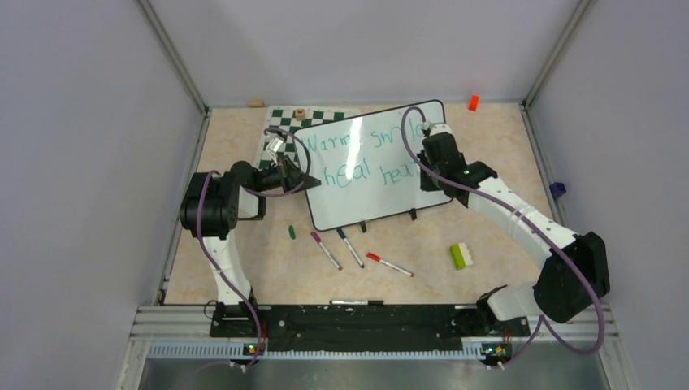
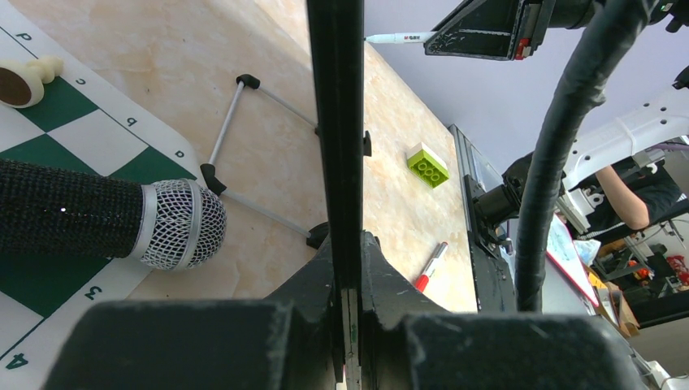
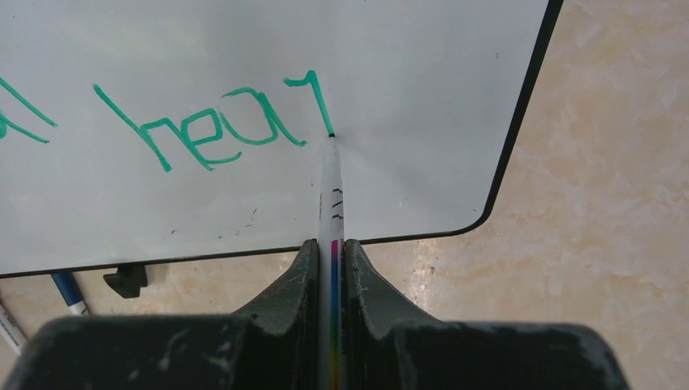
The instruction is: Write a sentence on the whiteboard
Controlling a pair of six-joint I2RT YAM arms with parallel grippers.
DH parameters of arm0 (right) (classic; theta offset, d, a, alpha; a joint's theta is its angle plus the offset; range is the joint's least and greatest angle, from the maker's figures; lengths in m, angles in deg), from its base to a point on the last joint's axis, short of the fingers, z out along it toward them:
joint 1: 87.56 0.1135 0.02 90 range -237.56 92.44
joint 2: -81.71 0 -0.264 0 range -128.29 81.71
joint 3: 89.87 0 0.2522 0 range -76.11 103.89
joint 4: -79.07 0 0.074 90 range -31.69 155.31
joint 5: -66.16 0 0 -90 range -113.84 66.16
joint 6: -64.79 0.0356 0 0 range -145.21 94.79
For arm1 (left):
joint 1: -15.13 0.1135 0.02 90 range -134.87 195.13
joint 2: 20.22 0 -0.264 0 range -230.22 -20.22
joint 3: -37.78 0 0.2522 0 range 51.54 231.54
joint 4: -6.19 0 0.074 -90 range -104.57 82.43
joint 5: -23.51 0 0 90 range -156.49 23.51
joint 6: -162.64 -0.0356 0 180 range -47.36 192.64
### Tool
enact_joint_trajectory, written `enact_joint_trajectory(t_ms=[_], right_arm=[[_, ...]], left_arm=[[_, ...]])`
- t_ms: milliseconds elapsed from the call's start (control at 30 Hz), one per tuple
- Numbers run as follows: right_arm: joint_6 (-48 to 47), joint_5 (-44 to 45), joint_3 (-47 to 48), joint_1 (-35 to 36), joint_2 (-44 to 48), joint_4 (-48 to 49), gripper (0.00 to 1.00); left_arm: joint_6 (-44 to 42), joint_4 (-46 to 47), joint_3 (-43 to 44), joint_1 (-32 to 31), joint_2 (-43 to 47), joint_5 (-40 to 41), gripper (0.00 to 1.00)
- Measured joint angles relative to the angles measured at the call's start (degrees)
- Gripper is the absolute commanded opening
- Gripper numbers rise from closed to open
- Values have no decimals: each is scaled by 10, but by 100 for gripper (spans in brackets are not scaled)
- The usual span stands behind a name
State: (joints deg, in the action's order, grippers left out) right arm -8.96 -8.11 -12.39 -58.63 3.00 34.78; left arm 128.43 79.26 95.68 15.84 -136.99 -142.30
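Observation:
The whiteboard [image 1: 357,199] stands tilted at mid-table, its black rim edge-on in the left wrist view [image 2: 335,122]. The teal sentence [image 1: 366,154] reads "Warm smil…" on top, its end hidden behind my right arm, and "heal hear" below. My left gripper [image 1: 305,180] is shut on the board's left edge [image 2: 348,268]. My right gripper [image 3: 331,252] is shut on a white marker [image 3: 331,195]. Its green tip touches the board [image 3: 244,41] at the foot of the "r" in "hear" [image 3: 211,130].
A green-and-white chess mat [image 1: 280,122] with a microphone [image 2: 106,223] lies left of the board. In front lie a green cap [image 1: 292,231], purple [image 1: 325,249], blue [image 1: 351,247] and red [image 1: 389,264] markers, and a lime brick [image 1: 461,256]. An orange piece [image 1: 473,102] sits at the back.

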Motion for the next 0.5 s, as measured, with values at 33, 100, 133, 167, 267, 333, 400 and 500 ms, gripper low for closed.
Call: enact_joint_trajectory(t_ms=[33,100,133,167,267,333,400,500], right_arm=[[0,0,0,0,0,0,0],[0,0,0,0,0,0,0],[0,0,2,0,-1,-2,0],[0,0,4,0,-3,-4,0],[-1,1,19,-1,-13,-9,0],[-1,2,29,-2,-19,-12,0],[0,3,36,-4,-23,-12,0],[0,3,39,-10,-26,-10,0]], left_arm=[[0,0,0,0,0,0,0],[0,0,0,0,0,0,0],[0,0,0,0,0,0,0],[0,0,0,0,0,0,0],[0,0,0,0,0,0,0],[0,-1,0,0,0,1,0],[0,0,0,0,0,2,0],[0,0,0,0,0,2,0]])
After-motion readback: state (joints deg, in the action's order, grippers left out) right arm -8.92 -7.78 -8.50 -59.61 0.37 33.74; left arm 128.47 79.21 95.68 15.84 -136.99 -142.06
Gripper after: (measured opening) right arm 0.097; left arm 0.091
